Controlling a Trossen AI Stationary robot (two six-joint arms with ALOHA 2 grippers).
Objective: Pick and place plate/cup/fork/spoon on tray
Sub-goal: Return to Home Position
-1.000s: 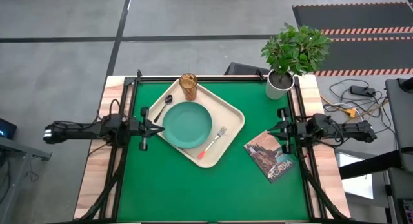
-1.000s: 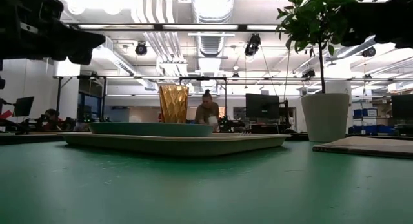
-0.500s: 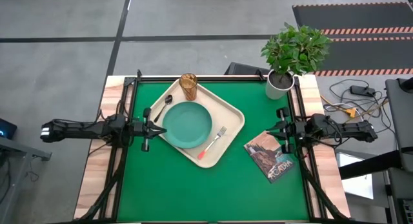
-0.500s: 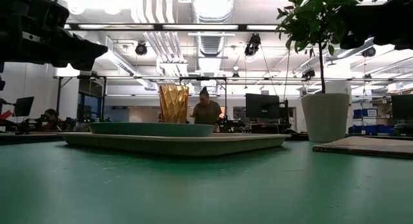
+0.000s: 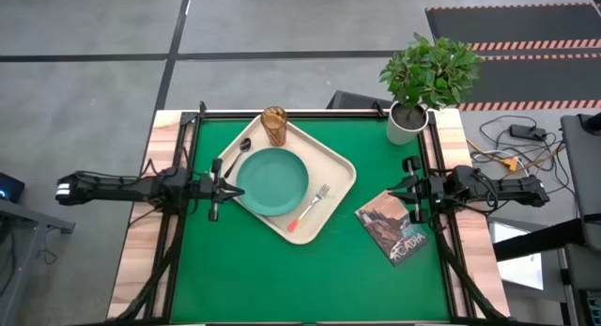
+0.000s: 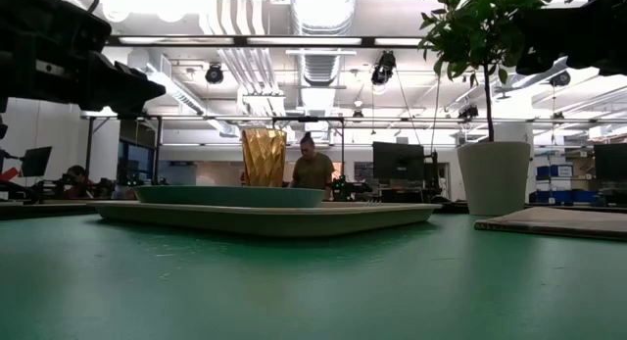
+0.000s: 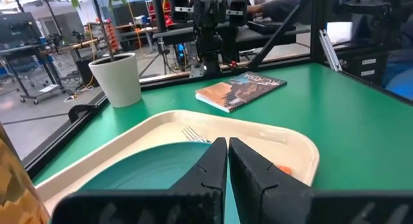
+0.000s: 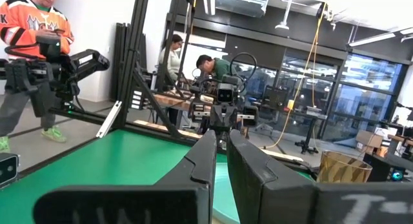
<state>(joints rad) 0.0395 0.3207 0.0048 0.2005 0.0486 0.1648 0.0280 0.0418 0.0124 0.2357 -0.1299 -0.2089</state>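
The cream tray [image 5: 335, 165] lies on the green table, turned at an angle. On it rest the teal plate [image 5: 272, 180], the amber ribbed cup [image 5: 274, 126] at its far corner, the dark spoon [image 5: 242, 153] beside the plate, and the fork [image 5: 308, 209] with its reddish handle. My left gripper [image 5: 230, 184] is shut and empty at the tray's left edge, well above it; its wrist view looks over the plate [image 7: 148, 172] and fork [image 7: 193, 133]. My right gripper [image 5: 392, 190] is shut and empty near the table's right edge.
A white pot with a green plant [image 5: 406, 124] stands at the far right corner. A picture-covered book [image 5: 394, 227] lies right of the tray, in front of my right gripper. Bare green table lies toward the near edge. People stand in the room beyond [image 8: 32, 56].
My left gripper has sunk slightly. Nothing on the tray has moved.
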